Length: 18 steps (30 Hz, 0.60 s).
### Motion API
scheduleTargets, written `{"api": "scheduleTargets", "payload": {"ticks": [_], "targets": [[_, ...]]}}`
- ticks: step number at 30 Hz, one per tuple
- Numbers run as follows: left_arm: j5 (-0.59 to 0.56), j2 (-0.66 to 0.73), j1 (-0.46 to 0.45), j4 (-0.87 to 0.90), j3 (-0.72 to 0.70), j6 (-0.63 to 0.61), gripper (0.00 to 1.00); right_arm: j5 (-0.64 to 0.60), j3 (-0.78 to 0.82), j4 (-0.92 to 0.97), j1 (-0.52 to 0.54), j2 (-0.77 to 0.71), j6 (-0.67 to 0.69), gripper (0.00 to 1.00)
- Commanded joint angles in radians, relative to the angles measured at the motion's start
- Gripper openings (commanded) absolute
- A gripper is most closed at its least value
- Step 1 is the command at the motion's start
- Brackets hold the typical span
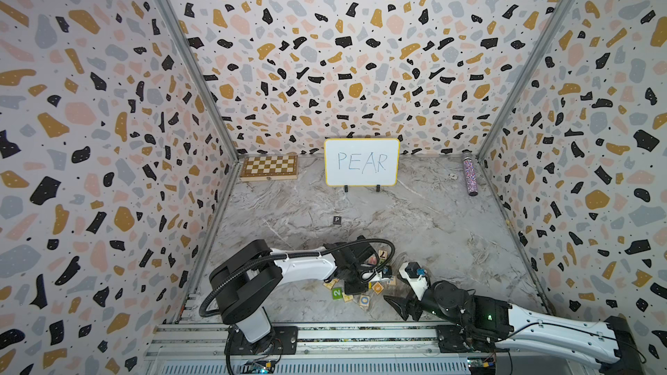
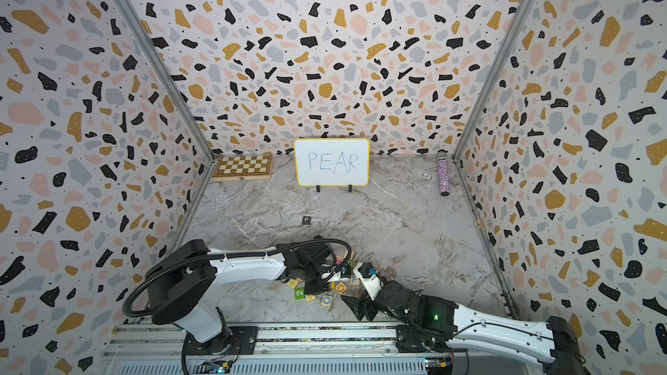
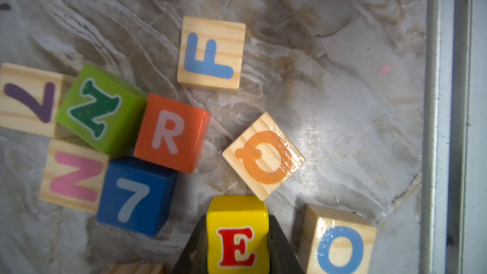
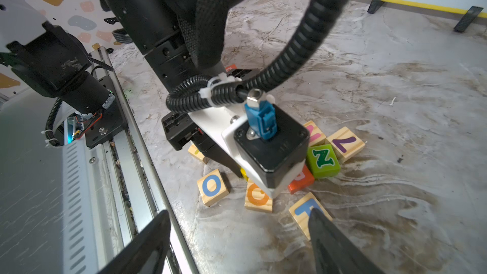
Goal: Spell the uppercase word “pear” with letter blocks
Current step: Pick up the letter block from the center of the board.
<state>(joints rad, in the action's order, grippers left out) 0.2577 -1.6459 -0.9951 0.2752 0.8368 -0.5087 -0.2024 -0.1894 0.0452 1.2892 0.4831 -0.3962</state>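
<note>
Now gripping small yellow cube with red E (image 3: pixel 238 243) tight in left end effector (image 3: pixel 238 218), on counter (image 3: pixel 342 101). Holding right end effector (image 4: pixel 238 213) wide open, empty. Seeing black cube with white P (image 1: pixel 337 220) alone farther back.

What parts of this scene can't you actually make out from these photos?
A block: in no view; perhaps under the left arm.
E block: in the left gripper; bottom cut off by the left wrist view's edge.
R block: half hidden behind the left wrist camera in the right wrist view.
Small round thing at the back: too small in both top views.
</note>
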Motion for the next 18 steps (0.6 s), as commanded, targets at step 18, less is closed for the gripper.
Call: {"api": "scheduleTargets", "payload": {"ticks": [18], "targets": [[-0.035,0.243,0.008,0.073,0.022,0.047,0.19,0.261,-0.078,-0.043,-0.370,0.045,0.086,0.89]]}}
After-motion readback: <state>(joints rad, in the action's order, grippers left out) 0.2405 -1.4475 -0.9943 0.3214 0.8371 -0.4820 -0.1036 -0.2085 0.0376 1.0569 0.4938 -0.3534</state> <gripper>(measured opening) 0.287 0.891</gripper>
